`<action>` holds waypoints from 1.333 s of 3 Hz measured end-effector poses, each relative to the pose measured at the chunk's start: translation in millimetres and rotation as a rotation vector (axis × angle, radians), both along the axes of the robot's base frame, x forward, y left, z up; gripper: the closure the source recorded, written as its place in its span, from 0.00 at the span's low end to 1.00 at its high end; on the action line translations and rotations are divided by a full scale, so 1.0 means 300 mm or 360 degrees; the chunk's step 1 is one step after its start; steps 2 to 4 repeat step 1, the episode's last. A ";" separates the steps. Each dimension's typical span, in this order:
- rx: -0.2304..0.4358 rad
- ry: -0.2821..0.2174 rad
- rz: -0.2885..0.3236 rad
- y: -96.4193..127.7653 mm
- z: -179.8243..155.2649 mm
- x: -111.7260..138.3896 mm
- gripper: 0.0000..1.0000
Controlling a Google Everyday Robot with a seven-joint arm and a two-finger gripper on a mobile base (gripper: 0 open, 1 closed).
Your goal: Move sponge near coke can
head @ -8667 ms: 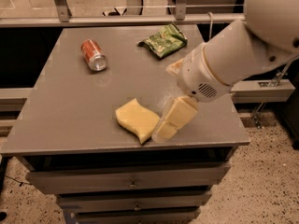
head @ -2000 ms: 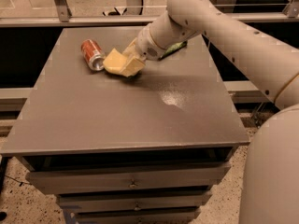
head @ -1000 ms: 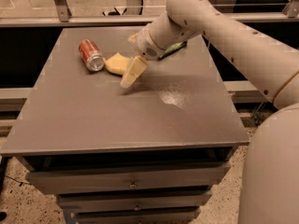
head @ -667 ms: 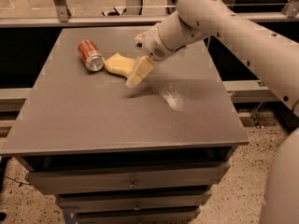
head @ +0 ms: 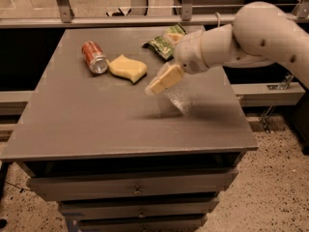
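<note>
The pale yellow sponge (head: 127, 68) lies flat on the grey table (head: 96, 124), just right of the red coke can (head: 94, 57), which lies on its side with its silver end toward me. The two almost touch. My gripper (head: 158, 84) hangs above the table to the right of the sponge, clear of it and holding nothing. Its pale yellow fingers point down and to the left.
A green snack bag (head: 164, 41) lies at the back of the table, partly behind my arm (head: 241, 37). A metal rail (head: 145, 19) runs behind the table. Drawers sit under the tabletop.
The sponge was moved up to the can and left there. My gripper has since drawn back to the right, away from the sponge.
</note>
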State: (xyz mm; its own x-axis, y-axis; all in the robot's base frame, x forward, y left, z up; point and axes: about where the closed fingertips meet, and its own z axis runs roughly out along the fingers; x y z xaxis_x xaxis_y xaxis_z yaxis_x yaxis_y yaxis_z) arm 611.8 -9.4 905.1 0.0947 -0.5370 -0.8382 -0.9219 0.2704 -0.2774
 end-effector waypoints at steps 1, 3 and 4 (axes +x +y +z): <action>0.0074 -0.0017 -0.0101 -0.139 0.034 -0.028 0.00; 0.0074 -0.0017 -0.0101 -0.139 0.034 -0.028 0.00; 0.0074 -0.0017 -0.0101 -0.139 0.034 -0.028 0.00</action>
